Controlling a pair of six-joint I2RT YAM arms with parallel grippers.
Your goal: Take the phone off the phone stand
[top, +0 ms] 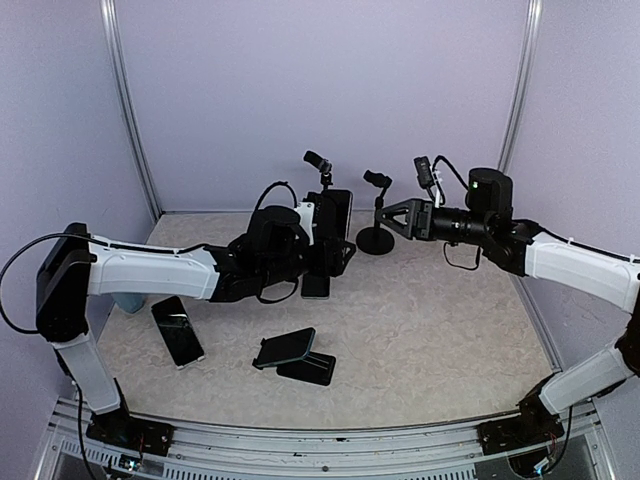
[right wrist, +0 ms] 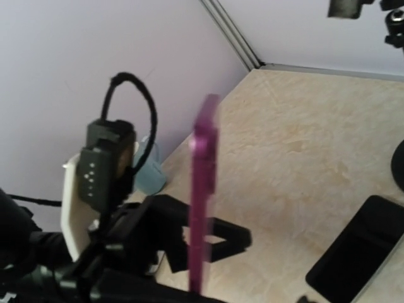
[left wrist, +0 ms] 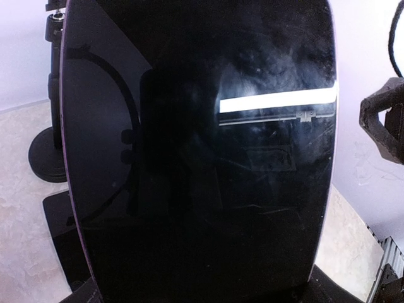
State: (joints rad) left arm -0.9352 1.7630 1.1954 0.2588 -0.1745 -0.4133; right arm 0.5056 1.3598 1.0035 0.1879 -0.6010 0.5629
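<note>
The phone, dark-screened with a purple rim, stands upright at the table's middle back. Its screen fills the left wrist view, and it shows edge-on in the right wrist view. My left gripper is at the phone's lower part. Dark finger parts show only at the bottom corners of the left wrist view, outside the phone's side edges, so it looks shut on the phone. A black phone lies flat just under it and also shows in the right wrist view. My right gripper is open and empty, just right of the phone.
A black round-based holder stands under my right gripper. One phone lies flat at the left and another lies below my left gripper. A third phone rests on a stand in front. A light blue cup stands by the left wall.
</note>
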